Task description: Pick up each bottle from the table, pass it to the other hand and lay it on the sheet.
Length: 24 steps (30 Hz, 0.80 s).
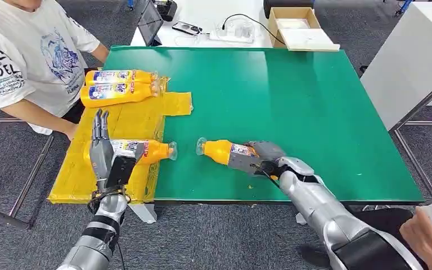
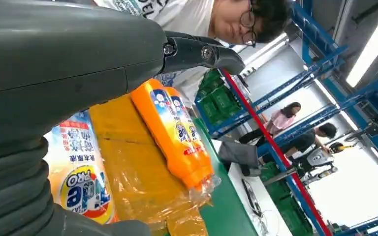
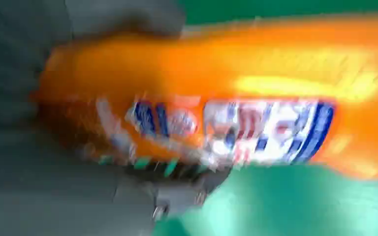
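Observation:
Two orange bottles [image 1: 118, 76] [image 1: 118, 93] lie side by side at the far end of the yellow sheet [image 1: 129, 121]; the left wrist view shows them too [image 2: 174, 130]. A third bottle [image 1: 149, 151] lies across the sheet's right edge, its cap over the green table [image 1: 292, 95]. My left hand [image 1: 104, 149] hovers over that bottle's base with its fingers stretched straight, holding nothing; the bottle's label [image 2: 78, 182] is just beneath it. My right hand [image 1: 259, 157] grips a fourth bottle [image 1: 222, 151] by its base on the green table, cap pointing left. The blurred right wrist view shows this bottle [image 3: 236, 108] close up.
A person in a white T-shirt [image 1: 25, 56] stands at the sheet's far left corner. Behind the green table is a white table with a cardboard box [image 1: 298, 25], cables and a tablet [image 1: 149, 22]. Another person's hand [image 1: 427, 233] is at the lower right. A white cabinet [image 1: 416, 56] stands to the right.

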### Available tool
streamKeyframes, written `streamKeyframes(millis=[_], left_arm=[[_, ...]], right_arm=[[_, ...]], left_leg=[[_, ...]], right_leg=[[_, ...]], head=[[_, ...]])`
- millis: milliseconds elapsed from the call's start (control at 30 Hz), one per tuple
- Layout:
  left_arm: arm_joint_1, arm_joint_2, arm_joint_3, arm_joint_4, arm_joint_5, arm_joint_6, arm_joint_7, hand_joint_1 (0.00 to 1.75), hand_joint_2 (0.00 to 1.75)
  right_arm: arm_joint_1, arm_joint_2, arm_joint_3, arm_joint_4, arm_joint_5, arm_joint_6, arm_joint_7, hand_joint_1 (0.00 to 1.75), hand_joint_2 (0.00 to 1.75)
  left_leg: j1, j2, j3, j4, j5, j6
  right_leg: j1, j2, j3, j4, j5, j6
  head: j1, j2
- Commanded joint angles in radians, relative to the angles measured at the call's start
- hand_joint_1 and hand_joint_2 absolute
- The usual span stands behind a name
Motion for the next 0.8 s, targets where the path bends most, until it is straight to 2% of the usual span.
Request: streamKeyframes(millis=[33, 300, 367, 433, 500, 567, 600, 700, 800], left_arm=[[-0.002, -0.022, -0.027, 0.0, -0.011, -0.001, 0.004, 0.0, 1.75], [-0.004, -0.022, -0.026, 0.001, -0.009, -0.001, 0.004, 0.0, 1.75], [-0.005, -0.014, -0.063, -0.001, 0.042, -0.003, 0.004, 0.0, 1.75], [-0.006, -0.02, -0.085, -0.012, 0.12, -0.055, 0.004, 0.0, 1.75], [-0.018, -0.053, -0.07, -0.002, 0.228, -0.222, 0.004, 0.0, 1.75], [-0.026, -0.08, -0.081, -0.004, 0.306, -0.38, 0.039, 0.0, 1.75], [-0.024, -0.087, -0.091, -0.016, 0.359, -0.479, 0.068, 0.0, 1.75], [-0.016, -0.092, -0.126, -0.042, 0.426, -0.617, 0.108, 0.0, 1.75], [0.003, -0.079, -0.167, -0.09, 0.554, -0.826, 0.167, 0.0, 1.75]], right_arm=[[0.252, 0.069, -0.219, -0.43, -0.076, -0.271, -0.024, 1.75, 1.75], [0.254, 0.065, -0.223, -0.435, -0.076, -0.268, -0.023, 1.75, 1.75], [0.271, 0.098, -0.289, -0.463, -0.09, -0.376, -0.11, 1.75, 1.75], [0.307, 0.123, -0.338, -0.551, -0.069, -0.482, -0.152, 1.75, 1.75], [0.362, 0.152, -0.395, -0.675, -0.066, -0.593, -0.228, 1.75, 1.75], [0.401, 0.163, -0.427, -0.76, -0.053, -0.654, -0.28, 1.75, 1.75], [0.412, 0.167, -0.443, -0.777, -0.058, -0.666, -0.297, 1.75, 1.75], [0.422, 0.164, -0.454, -0.781, -0.05, -0.676, -0.337, 1.75, 1.75], [0.418, 0.165, -0.461, -0.722, -0.04, -0.67, -0.396, 1.75, 1.75]], left_leg=[[0.001, 0.003, 0.003, 0.0, -0.003, 0.0], [0.0, 0.0, -0.004, 0.0, -0.001, 0.0], [0.0, 0.001, -0.004, 0.0, -0.002, 0.0], [0.0, 0.002, -0.002, 0.001, -0.003, 0.0], [0.0, -0.001, -0.007, 0.0, 0.0, 0.0], [0.0, -0.003, -0.006, 0.001, -0.001, 0.0], [0.0, -0.004, -0.005, 0.002, -0.002, 0.0], [0.0, -0.003, -0.004, 0.002, -0.003, 0.0], [0.0, -0.001, -0.003, 0.002, -0.003, 0.0]], right_leg=[[0.002, 0.001, 0.003, -0.001, -0.002, -0.003], [0.001, -0.001, -0.004, 0.0, -0.001, -0.001], [0.0, 0.0, -0.004, 0.0, -0.001, -0.002], [0.001, 0.0, -0.002, 0.001, -0.002, -0.003], [0.0, -0.002, -0.007, 0.001, -0.001, -0.002], [0.0, -0.004, -0.005, 0.001, -0.002, -0.002], [0.001, -0.005, -0.004, 0.002, -0.003, -0.003], [0.001, -0.005, -0.002, 0.001, -0.004, -0.003], [0.001, -0.003, -0.002, 0.001, -0.003, -0.003]], head=[[0.0, 0.0], [-0.001, 0.0], [0.0, 0.0], [-0.001, 0.0], [0.0, 0.0], [-0.001, 0.0], [-0.001, 0.0], [-0.001, 0.0], [-0.001, 0.0]])
